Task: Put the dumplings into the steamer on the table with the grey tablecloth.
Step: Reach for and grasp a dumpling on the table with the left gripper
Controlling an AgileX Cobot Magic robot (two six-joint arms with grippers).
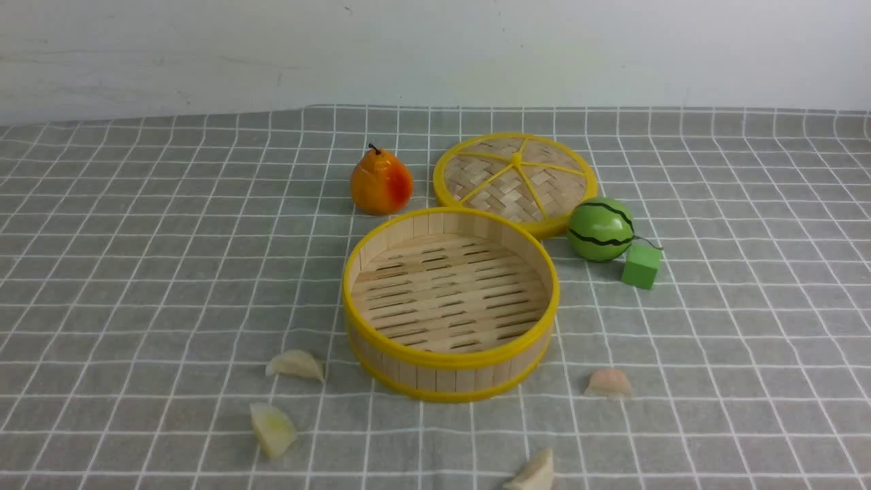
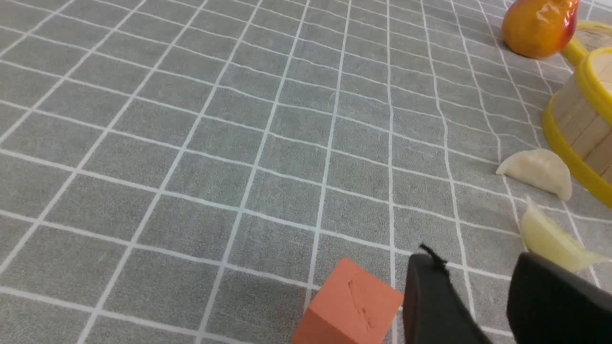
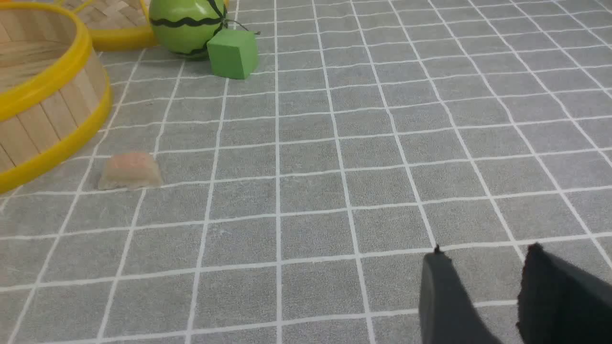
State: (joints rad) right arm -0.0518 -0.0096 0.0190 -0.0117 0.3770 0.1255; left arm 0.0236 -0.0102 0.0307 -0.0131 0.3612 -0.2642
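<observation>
A white wall [image 1: 435, 47] backs a grey tablecloth [image 1: 136, 272] that fills the front view. The steamer [image 1: 435, 378] stands at the frame's centre, uncovered, its slatted floor bare. Its lid [image 1: 515, 177] lies flat behind it toward the upper right, with a pear [image 1: 381, 182] to the upper left and a toy watermelon [image 1: 601, 229] and green cube [image 1: 641, 265] to the right.

As I judge it, nothing of the job is done yet: all four pieces lie on the cloth outside the basket. The cream dumpling [image 1: 294, 365] sits just beside the wall at lower left. The yellowish dumpling [image 1: 272, 429] is below that, the pinkish dumpling [image 1: 607, 383] is at lower right, and the bottom-edge dumpling [image 1: 531, 471] is cut off by the frame.

My left gripper [image 2: 478, 260] has its jaws parted with only cloth between them. The yellowish dumpling shows just past one finger, and an orange cube [image 2: 351, 310] lies close by. My right gripper [image 3: 485, 253] is likewise parted and empty, well apart from the pinkish dumpling. Four picks and four drops remain.
</observation>
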